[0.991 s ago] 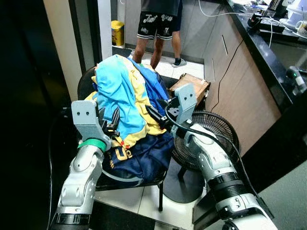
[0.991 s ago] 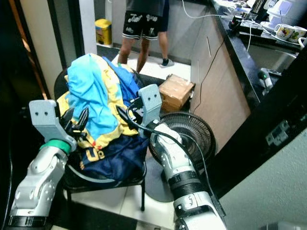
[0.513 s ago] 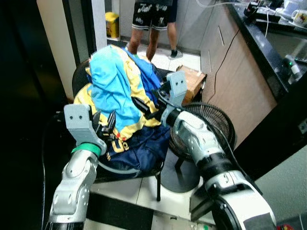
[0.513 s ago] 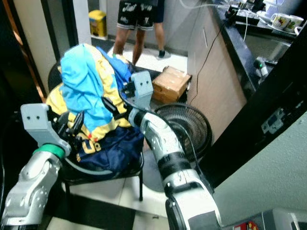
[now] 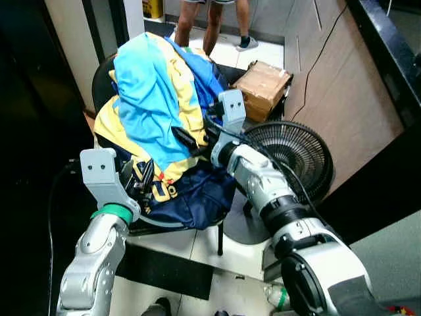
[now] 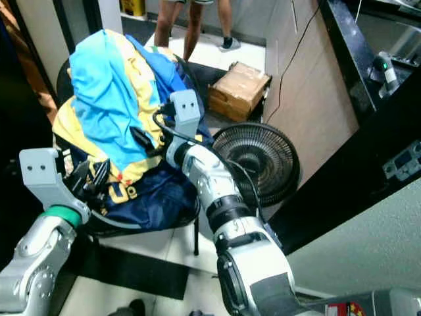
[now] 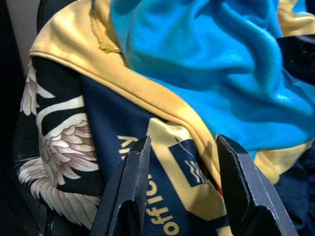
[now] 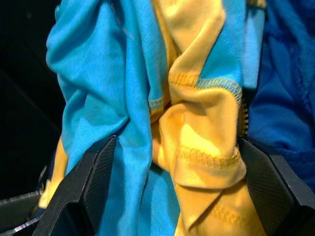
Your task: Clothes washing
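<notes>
Heap of clothes (image 5: 164,125) piled on a black chair (image 5: 105,72), beside a floor fan (image 5: 289,155): cyan-and-yellow jersey (image 5: 154,99) on top, navy printed garment (image 5: 191,197) beneath. Right end effector (image 8: 172,162) spread wide, a fold of the jersey between its fingers, not yet pinched. Left end effector (image 7: 182,167) spread too, poised just at the navy cloth. Soft, light, limp, probably slippery fabric; best taken at a bunched fold or the stitched hem, layers likely dragging along.

Daylight brightens the far white tiled floor (image 5: 227,46); the left side sinks into black shadow. Wrist views are sharp, perhaps slightly soft up close.
</notes>
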`<state>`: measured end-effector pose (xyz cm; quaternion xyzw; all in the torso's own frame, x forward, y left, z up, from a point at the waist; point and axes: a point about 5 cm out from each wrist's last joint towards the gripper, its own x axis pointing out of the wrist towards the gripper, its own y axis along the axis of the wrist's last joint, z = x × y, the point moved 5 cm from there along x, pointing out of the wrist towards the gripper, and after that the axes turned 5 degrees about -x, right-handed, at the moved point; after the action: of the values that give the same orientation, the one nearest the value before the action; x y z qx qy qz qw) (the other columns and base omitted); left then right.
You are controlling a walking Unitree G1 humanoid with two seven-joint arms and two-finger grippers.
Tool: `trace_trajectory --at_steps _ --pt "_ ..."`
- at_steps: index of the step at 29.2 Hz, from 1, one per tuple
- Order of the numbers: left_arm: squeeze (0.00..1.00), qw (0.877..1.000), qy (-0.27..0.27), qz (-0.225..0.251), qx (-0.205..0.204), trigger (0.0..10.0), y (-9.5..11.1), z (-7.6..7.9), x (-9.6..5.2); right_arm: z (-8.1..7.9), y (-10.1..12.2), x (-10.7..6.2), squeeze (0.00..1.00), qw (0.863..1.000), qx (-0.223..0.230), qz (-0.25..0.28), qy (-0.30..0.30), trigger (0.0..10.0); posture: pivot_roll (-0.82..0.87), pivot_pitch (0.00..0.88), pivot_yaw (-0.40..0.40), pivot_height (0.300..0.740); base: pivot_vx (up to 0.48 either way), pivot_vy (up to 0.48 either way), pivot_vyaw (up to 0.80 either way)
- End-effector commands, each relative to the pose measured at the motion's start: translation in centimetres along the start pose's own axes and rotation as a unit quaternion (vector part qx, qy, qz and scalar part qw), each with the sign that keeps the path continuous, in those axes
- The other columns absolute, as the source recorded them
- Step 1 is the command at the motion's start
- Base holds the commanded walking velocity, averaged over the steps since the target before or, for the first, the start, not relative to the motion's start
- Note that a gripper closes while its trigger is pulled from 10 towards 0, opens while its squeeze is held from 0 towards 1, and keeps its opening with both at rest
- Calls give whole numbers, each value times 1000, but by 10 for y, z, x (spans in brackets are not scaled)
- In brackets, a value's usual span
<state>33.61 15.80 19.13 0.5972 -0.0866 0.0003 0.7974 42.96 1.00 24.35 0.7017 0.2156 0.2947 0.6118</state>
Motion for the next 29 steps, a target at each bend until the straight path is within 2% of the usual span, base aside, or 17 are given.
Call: trace_trajectory --at_steps 1,2,3,4,5,29 --pt "0 1000 2 -5 -1 10000 -1 0 -3 -4 1 2 0 1000 13 8 3 8510 88 227 -31 740 0 0 0" --pt "0 1000 2 -5 -1 10000 -1 0 -3 -4 1 2 0 1000 13 8 3 8510 88 227 -31 740 0 0 0" --pt "0 1000 2 -4 -1 10000 0 0 -3 -4 2 2 0 1000 13 12 2 4431 88 227 -31 740 0 0 0" --pt "0 1000 2 -4 -1 10000 0 0 -3 -4 2 2 0 1000 13 12 2 4431 88 227 -31 740 0 0 0" --pt "0 1000 3 -3 -1 10000 0 0 -3 -4 2 2 0 1000 17 17 3 0 88 227 -31 740 0 0 0" --pt "0 1000 3 -3 -7 10000 1 5 -2 0 7 1 0 999 33 35 0 0 85 197 -45 740 0 0 0"
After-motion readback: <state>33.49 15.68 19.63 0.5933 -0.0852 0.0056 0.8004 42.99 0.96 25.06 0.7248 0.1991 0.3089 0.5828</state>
